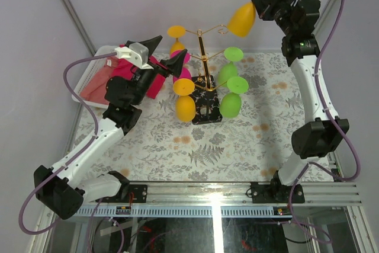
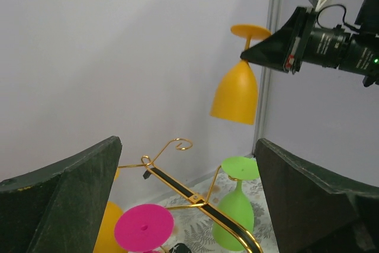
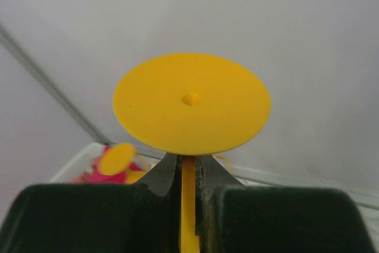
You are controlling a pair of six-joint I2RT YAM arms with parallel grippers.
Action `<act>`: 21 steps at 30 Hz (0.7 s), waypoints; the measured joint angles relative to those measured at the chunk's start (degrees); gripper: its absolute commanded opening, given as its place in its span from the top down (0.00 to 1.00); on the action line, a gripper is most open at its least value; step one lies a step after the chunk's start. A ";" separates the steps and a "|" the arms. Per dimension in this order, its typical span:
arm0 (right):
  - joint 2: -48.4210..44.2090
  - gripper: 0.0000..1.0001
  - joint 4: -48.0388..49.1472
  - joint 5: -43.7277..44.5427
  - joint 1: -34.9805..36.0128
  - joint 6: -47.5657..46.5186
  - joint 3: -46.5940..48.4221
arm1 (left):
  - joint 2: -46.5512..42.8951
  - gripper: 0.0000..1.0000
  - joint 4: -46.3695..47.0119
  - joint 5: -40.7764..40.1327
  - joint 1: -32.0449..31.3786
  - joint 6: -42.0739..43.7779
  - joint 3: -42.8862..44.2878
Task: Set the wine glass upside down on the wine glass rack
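Note:
The wine glass rack (image 1: pixel 202 57) is a gold wire stand on a black base (image 1: pixel 207 111) at mid-table; its top arm also shows in the left wrist view (image 2: pixel 177 182). Orange, pink and green glasses hang on it upside down. My right gripper (image 1: pixel 259 2) is shut on the stem of an orange wine glass (image 1: pixel 241 19), held upside down, foot up, high and to the right of the rack's top curl. In the right wrist view the stem (image 3: pixel 188 199) is pinched between the fingers under the foot (image 3: pixel 192 102). My left gripper (image 1: pixel 169 51) is open and empty just left of the rack.
A white tray (image 1: pixel 95 63) with pink items sits at the back left. A green glass (image 2: pixel 237 217) and a pink foot (image 2: pixel 144 226) hang on the rack below the left gripper (image 2: pixel 186 205). The held glass (image 2: pixel 237 93) is near the back wall.

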 measured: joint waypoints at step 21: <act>12.66 1.00 5.38 -10.99 -6.10 -29.92 -8.59 | 5.62 0.02 -2.62 -8.79 0.87 4.28 2.78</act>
